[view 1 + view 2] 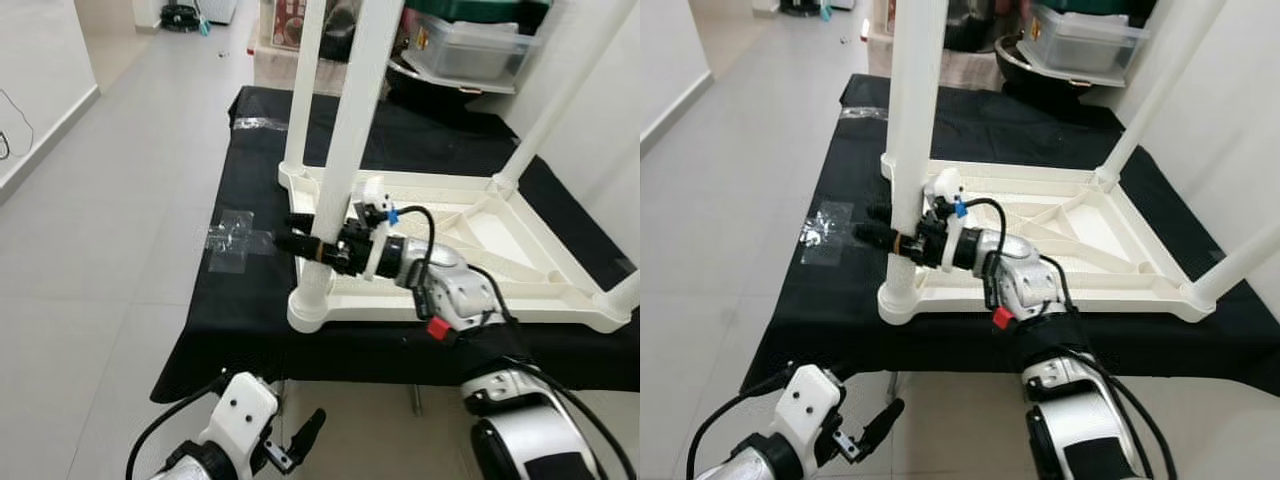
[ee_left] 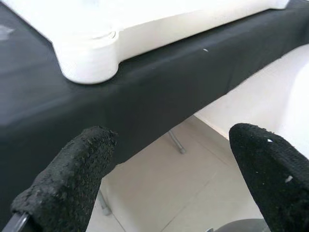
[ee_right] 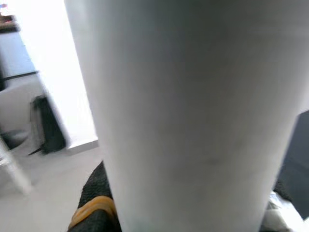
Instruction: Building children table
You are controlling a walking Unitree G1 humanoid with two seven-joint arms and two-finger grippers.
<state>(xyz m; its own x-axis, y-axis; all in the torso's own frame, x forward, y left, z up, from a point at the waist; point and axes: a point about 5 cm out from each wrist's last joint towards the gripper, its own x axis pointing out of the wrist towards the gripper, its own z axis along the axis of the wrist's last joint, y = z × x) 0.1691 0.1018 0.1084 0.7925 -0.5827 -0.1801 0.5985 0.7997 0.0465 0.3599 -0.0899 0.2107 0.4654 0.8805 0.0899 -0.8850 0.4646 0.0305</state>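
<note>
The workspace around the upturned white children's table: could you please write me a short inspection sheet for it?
Surface: black cloth-covered table, with a patch of clear tape near its left edge.
Job's things: white plastic children's table top lying upside down; white tubular legs stand at its corners, the near-left leg upright in its socket.
Clutter: nothing seen on the cloth besides the tape.
Grippers: right gripper closed around the near-left leg, low down; left gripper open, low before the table edge, holding nothing.
Cables: black cable looping over the right wrist.
Surroundings: grey tiled floor; clear storage bin behind the table.
</note>
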